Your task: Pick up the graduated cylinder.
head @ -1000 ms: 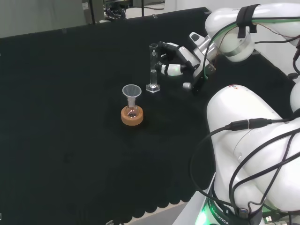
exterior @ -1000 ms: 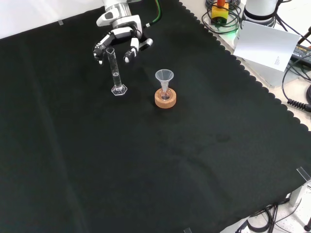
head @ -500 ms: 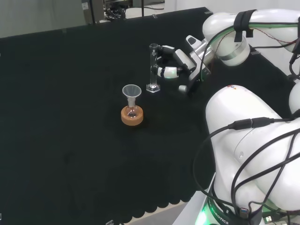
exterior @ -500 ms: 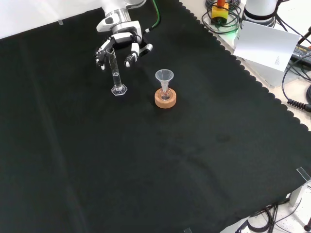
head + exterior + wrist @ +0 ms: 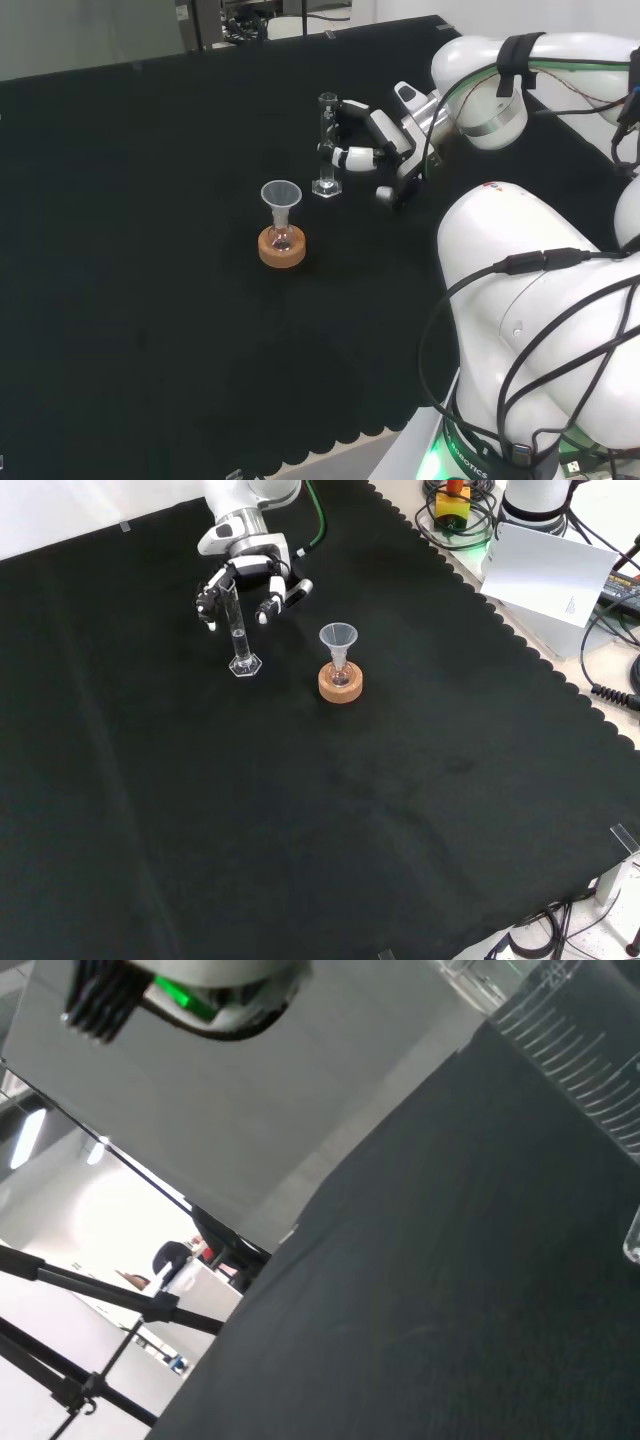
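The graduated cylinder [image 5: 326, 140] is a slim clear tube on a hexagonal foot, upright on the black cloth. In the front view the cylinder [image 5: 238, 630] stands between the spread fingers of the hand [image 5: 243, 575], which reaches down from the top. In the head view the hand [image 5: 372, 135] comes from the right, its fingers [image 5: 345, 156] beside the tube's upper half. The fingers look relaxed, not curled round the glass; I cannot tell if they touch it. The wrist view has the tube's graduated wall [image 5: 585, 1055] close by.
A clear funnel [image 5: 281, 195] sits in a small flask on a cork ring [image 5: 282, 248], just in front of the cylinder in the head view; it is to the right, at the cork ring [image 5: 340, 684], in the front view. White paper [image 5: 545, 568] and cables lie beyond the cloth's scalloped edge.
The hand has moved in toward the cylinder, leftward in the head view, so its fingers now flank the tube. The cylinder and the funnel have stayed put.
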Action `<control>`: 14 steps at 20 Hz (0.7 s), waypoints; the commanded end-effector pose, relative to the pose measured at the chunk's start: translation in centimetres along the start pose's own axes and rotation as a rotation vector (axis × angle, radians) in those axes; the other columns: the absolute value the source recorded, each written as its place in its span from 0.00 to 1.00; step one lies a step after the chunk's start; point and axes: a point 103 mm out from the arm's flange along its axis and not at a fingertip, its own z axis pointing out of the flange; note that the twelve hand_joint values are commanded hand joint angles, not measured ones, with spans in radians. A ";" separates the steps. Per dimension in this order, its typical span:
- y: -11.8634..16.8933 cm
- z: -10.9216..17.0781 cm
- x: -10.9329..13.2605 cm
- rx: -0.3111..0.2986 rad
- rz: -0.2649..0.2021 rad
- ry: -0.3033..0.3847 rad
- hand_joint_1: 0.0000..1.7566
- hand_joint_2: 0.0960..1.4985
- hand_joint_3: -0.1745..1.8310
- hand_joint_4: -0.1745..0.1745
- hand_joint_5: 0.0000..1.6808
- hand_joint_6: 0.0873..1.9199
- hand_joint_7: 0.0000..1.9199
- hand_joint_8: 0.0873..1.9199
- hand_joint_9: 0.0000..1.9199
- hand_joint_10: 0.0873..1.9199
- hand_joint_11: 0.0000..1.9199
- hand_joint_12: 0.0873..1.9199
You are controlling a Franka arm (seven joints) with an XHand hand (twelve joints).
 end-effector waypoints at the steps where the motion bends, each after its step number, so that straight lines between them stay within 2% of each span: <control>1: 0.2 0.7 -0.3 -0.029 -0.017 0.040 0.52 0.37 0.39 0.50 0.35 0.00 0.31 0.26 0.44 0.21 0.29 0.64; 14: 0.3 1.6 -0.9 -0.041 -0.009 0.045 0.54 0.38 0.38 0.52 0.42 0.05 0.35 0.25 0.49 0.17 0.34 0.60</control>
